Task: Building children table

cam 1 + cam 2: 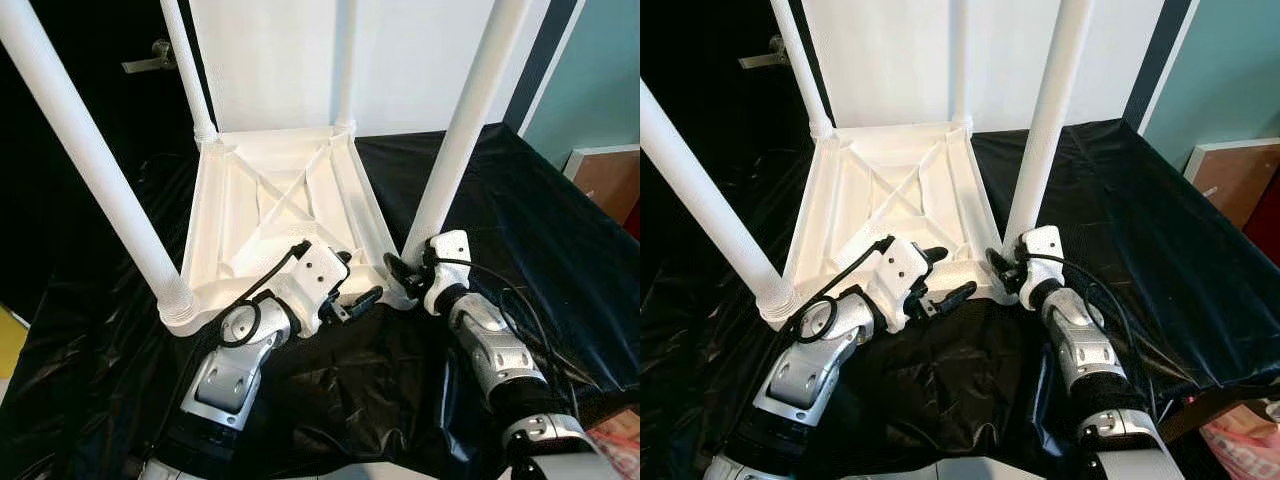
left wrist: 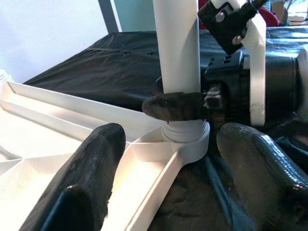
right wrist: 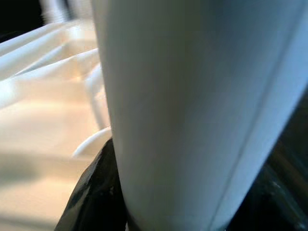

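Note:
The white table top point(image 1: 270, 200) lies upside down on a black sheet, with a white leg standing up at each corner. My right gripper point(image 1: 402, 270) is shut on the near right leg point(image 1: 465, 130) just above its socket. In the left wrist view one of its fingers point(image 2: 173, 106) wraps across that leg point(image 2: 175, 48). In the right wrist view the leg point(image 3: 192, 110) is pressed close, beside a black finger point(image 3: 96, 192). My left gripper point(image 1: 358, 278) stands open at the top's near rim, just left of that corner, its fingers point(image 2: 91, 178) either side of the rim.
The black sheet point(image 1: 520, 200) covers the work surface and drops off at the right. A white panel point(image 1: 270, 60) stands behind the table top. A dark door with a handle point(image 1: 150, 58) is at the far left. Brown furniture point(image 1: 610, 180) stands at the right.

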### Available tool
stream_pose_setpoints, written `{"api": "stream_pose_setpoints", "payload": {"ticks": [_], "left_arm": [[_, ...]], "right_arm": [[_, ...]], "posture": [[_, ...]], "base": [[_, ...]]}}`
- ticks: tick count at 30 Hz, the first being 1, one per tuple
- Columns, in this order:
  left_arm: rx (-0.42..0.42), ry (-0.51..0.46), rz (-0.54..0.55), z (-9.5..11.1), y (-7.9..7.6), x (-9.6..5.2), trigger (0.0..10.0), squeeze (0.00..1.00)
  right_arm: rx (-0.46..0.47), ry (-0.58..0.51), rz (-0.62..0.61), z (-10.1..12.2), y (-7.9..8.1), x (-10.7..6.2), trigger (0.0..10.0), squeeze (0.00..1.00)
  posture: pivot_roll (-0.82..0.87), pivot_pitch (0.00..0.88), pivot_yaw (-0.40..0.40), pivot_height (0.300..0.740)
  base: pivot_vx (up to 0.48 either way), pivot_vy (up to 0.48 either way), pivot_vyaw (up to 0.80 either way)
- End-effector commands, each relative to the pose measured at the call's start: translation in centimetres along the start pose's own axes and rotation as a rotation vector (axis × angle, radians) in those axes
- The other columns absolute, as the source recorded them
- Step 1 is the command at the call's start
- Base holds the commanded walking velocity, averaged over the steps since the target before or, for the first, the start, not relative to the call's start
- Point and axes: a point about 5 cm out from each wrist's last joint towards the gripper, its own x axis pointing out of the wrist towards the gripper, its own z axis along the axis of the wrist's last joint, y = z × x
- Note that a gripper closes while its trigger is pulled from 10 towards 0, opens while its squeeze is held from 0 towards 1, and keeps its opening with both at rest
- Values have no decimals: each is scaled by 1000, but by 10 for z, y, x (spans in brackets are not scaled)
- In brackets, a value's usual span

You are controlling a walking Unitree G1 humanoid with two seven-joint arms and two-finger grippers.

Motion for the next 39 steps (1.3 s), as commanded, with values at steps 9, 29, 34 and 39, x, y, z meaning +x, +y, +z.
{"api": "stream_pose_setpoints", "payload": {"ticks": [9,29,34,39], "left_arm": [[-5,-4,31,0,-3,3,10000,0],[-8,-8,40,0,-5,3,10000,0],[-9,-6,36,-1,-4,2,10000,0],[-8,-4,34,-1,-3,3,10000,0]], "right_arm": [[110,83,-290,-17,23,-6,10000,0],[151,-119,-100,11,18,-17,10000,1000],[130,-105,77,8,1,-28,10000,1000],[70,-64,214,4,-14,-31,10000,0]], "posture": [[-2,0,-34,740],[5,0,-46,740],[-6,0,-38,740],[-15,0,-32,740]], "base": [[0,0,0],[0,0,0],[0,0,0],[0,0,0]]}}
